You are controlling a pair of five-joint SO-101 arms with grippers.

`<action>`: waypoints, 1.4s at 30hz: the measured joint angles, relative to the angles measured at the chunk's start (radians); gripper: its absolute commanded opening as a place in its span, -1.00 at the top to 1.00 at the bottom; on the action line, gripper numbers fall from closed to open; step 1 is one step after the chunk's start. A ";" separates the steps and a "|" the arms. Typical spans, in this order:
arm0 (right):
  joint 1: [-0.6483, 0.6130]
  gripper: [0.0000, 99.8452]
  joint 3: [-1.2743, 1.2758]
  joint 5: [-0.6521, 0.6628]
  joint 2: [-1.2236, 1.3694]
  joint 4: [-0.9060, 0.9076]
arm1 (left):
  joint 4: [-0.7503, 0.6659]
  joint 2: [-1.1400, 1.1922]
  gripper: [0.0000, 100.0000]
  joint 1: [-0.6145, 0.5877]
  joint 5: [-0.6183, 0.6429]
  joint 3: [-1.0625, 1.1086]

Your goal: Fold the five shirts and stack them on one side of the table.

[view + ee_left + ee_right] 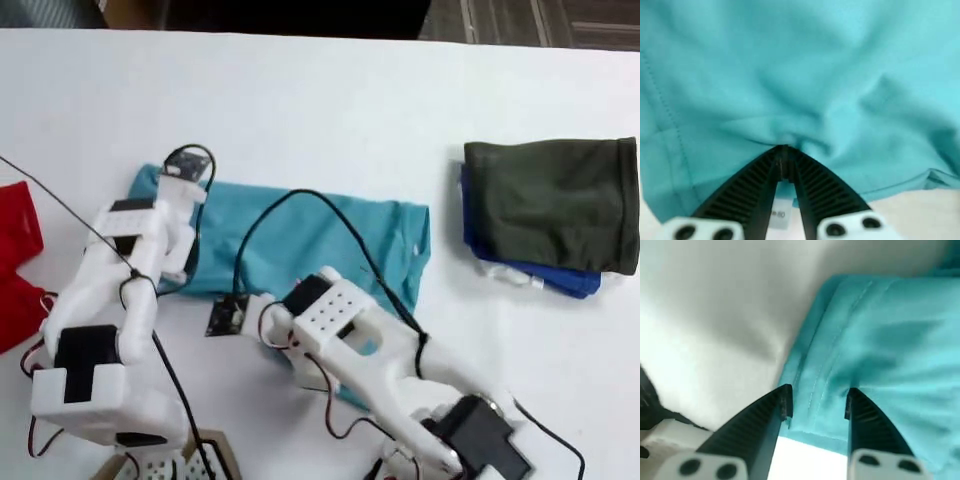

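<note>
Your left hand [784,150] is clamped on a fold of the teal shirt [320,235], jaws closed together with the cloth bunched at their tips. Your right hand [817,400] stands partly open, one finger on either side of the shirt's stitched hem, where the cloth meets the white counter [300,100]; it has not closed on the fabric. The teal shirt lies spread across the middle of the counter, with your left arm [130,260] over its left end and your right arm [350,330] at its near edge. On the counter's right side, a folded dark green shirt [550,205] lies on a folded blue shirt [570,280]. A red shirt [15,260] lies at the left edge.
</note>
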 measured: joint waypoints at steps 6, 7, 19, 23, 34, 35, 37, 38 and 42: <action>-0.006 0.63 0.014 0.000 -0.060 0.011 | -0.008 0.000 0.95 0.000 0.000 0.000; -0.006 0.63 0.025 0.000 -0.060 0.006 | -0.008 0.000 0.95 0.000 0.000 0.000; -0.006 0.63 0.052 -0.055 -0.072 -0.017 | -0.008 0.000 0.95 0.000 0.000 0.000; -0.006 0.63 0.011 -0.055 -0.072 0.009 | -0.008 0.000 0.95 0.000 0.000 0.000; -0.006 0.64 -0.048 -0.055 -0.072 0.017 | -0.008 0.000 0.95 0.000 0.000 0.000; -0.006 0.64 -0.061 -0.055 -0.072 0.018 | -0.008 0.000 0.95 0.000 0.000 0.000; 0.008 0.64 -0.092 -0.055 -0.072 0.037 | -0.008 0.000 0.95 0.000 0.000 0.000; 0.020 0.64 -0.106 -0.055 -0.072 0.048 | -0.008 0.000 0.95 0.000 0.000 0.000; 0.081 0.64 -0.132 -0.041 -0.072 0.097 | -0.008 0.000 0.95 0.000 0.000 0.000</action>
